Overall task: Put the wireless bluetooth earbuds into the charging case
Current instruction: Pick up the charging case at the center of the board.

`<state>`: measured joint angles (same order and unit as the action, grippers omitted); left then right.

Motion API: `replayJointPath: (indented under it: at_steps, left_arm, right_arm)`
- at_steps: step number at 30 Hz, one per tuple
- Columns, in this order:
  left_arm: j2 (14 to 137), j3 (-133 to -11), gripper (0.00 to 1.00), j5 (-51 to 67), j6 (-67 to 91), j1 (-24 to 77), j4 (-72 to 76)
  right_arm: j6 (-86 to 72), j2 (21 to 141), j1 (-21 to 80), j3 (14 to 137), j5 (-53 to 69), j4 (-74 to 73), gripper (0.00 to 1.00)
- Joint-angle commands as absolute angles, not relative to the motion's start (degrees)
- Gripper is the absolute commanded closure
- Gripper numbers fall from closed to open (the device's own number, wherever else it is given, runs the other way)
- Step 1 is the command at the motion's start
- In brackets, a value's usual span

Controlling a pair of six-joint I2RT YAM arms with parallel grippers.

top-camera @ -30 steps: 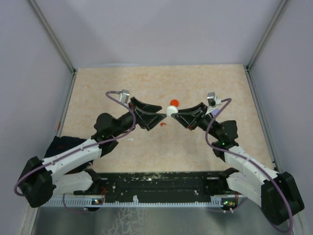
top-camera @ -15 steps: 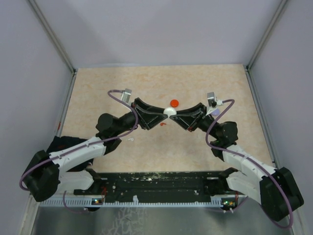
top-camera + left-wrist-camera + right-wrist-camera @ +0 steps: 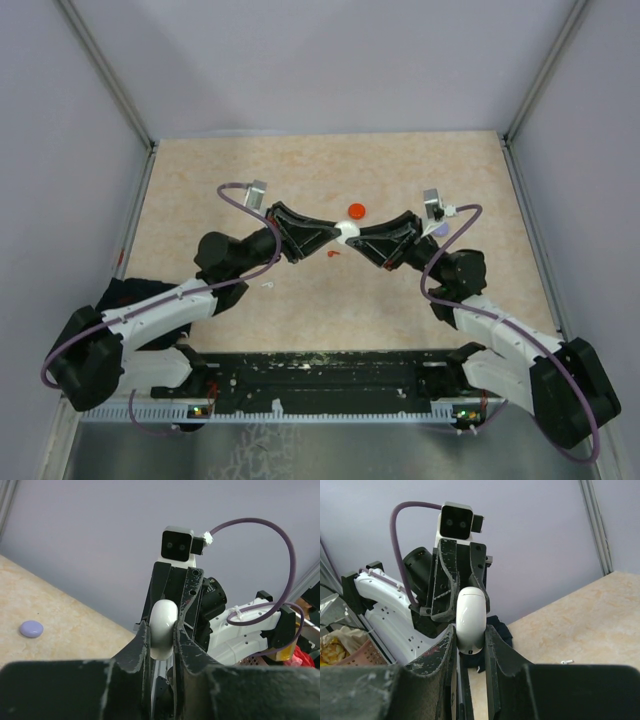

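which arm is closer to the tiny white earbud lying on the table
Left. The white earbud lies just beside the left arm, on its near side; the right arm is far off to the earbud's right.

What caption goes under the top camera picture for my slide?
The left gripper and right gripper both clamp the white case above the table.

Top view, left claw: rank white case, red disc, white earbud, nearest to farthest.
1. white case: gripped at the left claw tips, mid-scene.
2. red disc: lying just beyond the claw tips, on the far side and slightly right.
3. white earbud: lying well off to the near-left, clearly the farthest.
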<state>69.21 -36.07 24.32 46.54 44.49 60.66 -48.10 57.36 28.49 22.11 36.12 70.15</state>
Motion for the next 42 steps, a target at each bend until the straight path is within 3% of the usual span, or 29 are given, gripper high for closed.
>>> replayJointPath:
  at_steps: [1, 3, 8, 16, 27, 42]
  left_arm:
    - [68.07, -35.9, 0.92, 25.9, 44.79, 44.74, 62.05]
    - [67.29, -35.74, 1.0, 25.65, 43.12, 44.73, 60.38]
    - [63.78, -36.66, 1.0, 25.28, 36.08, 44.71, 51.25]
    - [58.82, -42.36, 1.0, 27.12, 22.88, 44.65, 29.4]
    - [58.57, -50.76, 1.0, 33.5, 12.22, 44.65, 10.93]
    - [59.35, -54.0, 1.0, 38.26, 8.55, 44.65, 4.59]
  right_arm:
    - [-47.52, 57.67, 29.26, 22.24, 37.38, 71.99, 0.96]
    - [-47.47, 57.58, 29.22, 22.14, 37.63, 71.9, 0.86]
    - [-44.85, 56.39, 29.19, 22.97, 39.79, 67.28, 0.64]
    - [-32.14, 53.84, 29.0, 28.59, 48.24, 49.7, 0.41]
    - [-25.38, 52.9, 28.92, 29.6, 53.08, 46.71, 0.4]
    - [-26.96, 53.13, 28.74, 29.44, 54.52, 49.31, 0.46]
